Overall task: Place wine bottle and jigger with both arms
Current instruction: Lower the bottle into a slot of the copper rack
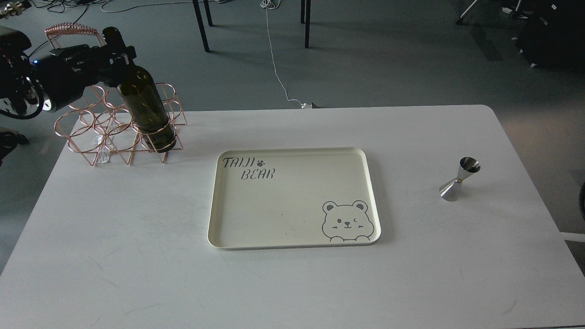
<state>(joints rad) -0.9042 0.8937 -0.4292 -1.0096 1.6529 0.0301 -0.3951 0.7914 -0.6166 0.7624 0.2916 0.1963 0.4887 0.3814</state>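
The dark olive-green wine bottle (144, 107) stands tilted to the left in the front right ring of a copper wire rack (96, 132) at the table's far left. My left gripper (116, 54) is shut on the bottle's neck, just below its mouth. The steel jigger (458, 179) stands upright on the table at the right, with nothing touching it. My right arm and its gripper are out of view.
A cream tray (219, 228) printed with "TAIJI BEAR" and a bear face lies in the middle of the white table (114, 256), with nothing in it. Chair legs and a white cable are on the floor beyond the table.
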